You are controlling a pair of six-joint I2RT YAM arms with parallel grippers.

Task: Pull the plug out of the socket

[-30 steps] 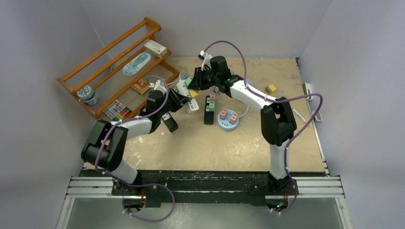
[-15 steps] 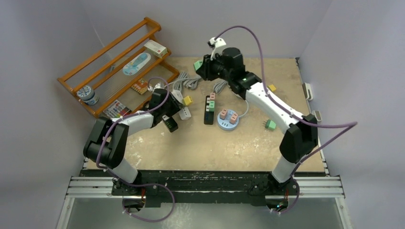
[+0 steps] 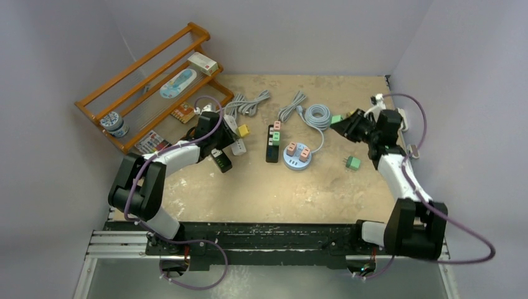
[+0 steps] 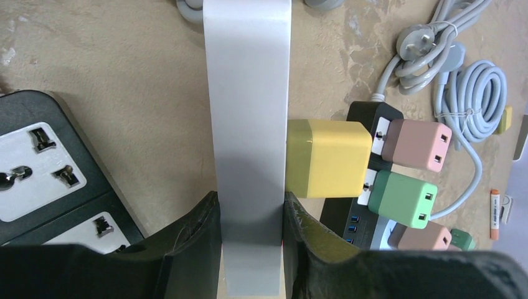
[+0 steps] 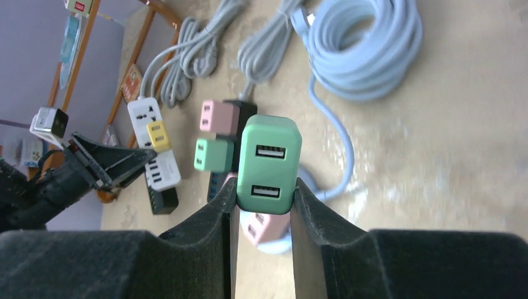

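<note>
Well, the green plug (image 5: 269, 165) is out of any socket and up off the table (image 3: 280, 187), far to the right of the white power strip (image 4: 248, 93). My right claw (image 5: 264, 187) is clamped on its sides, USB ports facing the wrist camera.

Back at the strip, the left claw (image 4: 252, 215) is closed around the middle, pinning it. A yellow plug (image 4: 328, 157) sits in the strip's right side. Just right of the strip lies a black strip (image 3: 272, 143) with a pink and a green plug in it, and a round socket hub (image 3: 297, 156) lies beyond that.

I judge the pull done for this plug, so what remains is to set it down. I'd lower it onto bare table near the loose green plug (image 3: 353, 163), farther right again. I'd stay clear of the coiled cable (image 5: 364, 53) and part the fingers only once it rests flat.
</note>
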